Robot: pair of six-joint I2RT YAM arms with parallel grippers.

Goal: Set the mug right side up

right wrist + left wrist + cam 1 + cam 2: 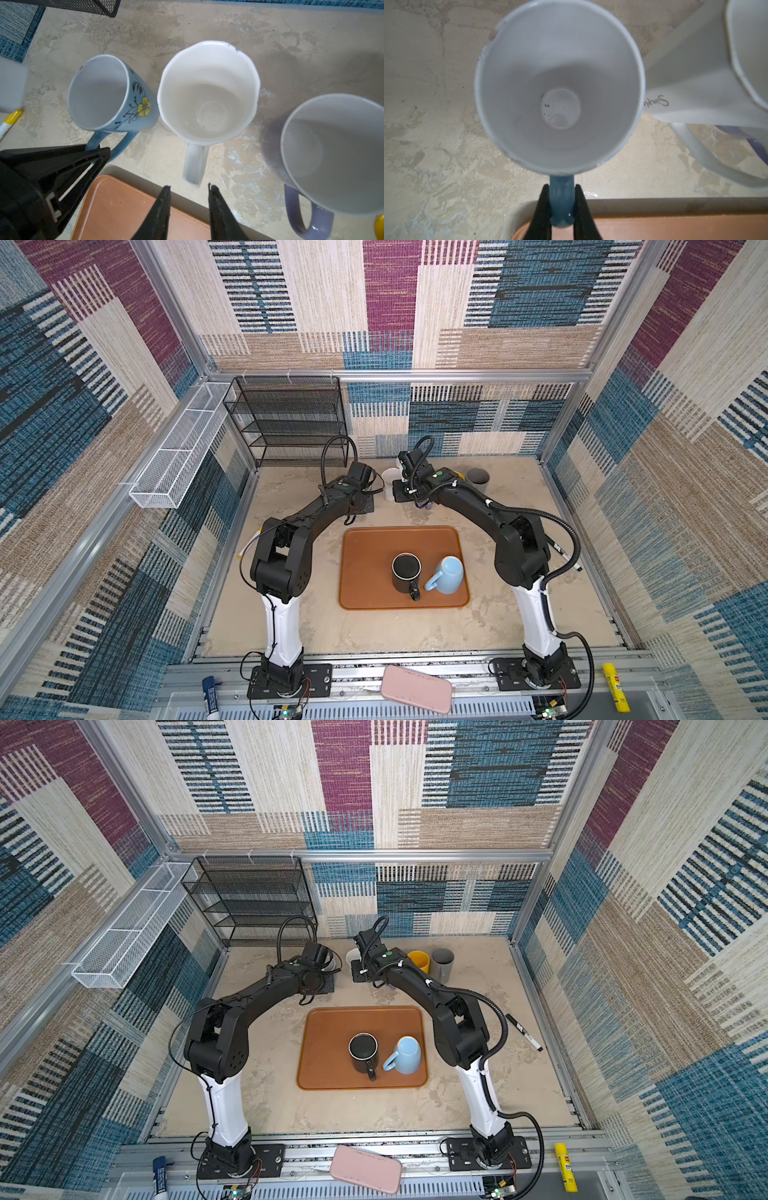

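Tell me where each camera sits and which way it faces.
Top views: high above the robot's base side, looking down on the table; left arm and right arm both show.
Left wrist: on the left arm, looking straight down into the floral mug; left gripper shown shut on its handle.
Right wrist: on the right arm, looking down at the white mug; right gripper shows, open.
Shared: both wrist views show floral mug, white mug and tray.
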